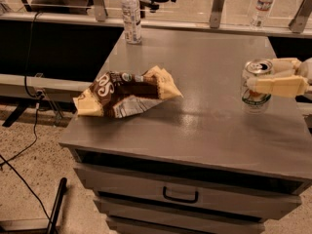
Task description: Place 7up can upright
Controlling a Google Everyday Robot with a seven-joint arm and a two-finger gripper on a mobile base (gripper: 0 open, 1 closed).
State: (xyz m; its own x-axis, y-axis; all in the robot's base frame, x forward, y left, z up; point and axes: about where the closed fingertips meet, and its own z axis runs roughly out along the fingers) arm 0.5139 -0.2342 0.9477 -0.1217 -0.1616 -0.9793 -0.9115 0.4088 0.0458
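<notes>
The 7up can (pixel 254 100), silver-white with green markings and a shiny open top, stands upright near the right edge of the grey cabinet top (pixel 204 130). Its base is at or just above the surface. My gripper (pixel 258 75) comes in from the right edge of the camera view. It is shut on the can's upper half, with one pale finger (pixel 278 86) across the can's near side and the other behind it.
A brown and yellow snack bag (pixel 126 94) lies on the left half of the top. A clear water bottle (pixel 131 13) stands at the back left corner, and another bottle (pixel 262 6) stands on the ledge behind. Drawers (pixel 180 196) are below, and cables run on the floor at left.
</notes>
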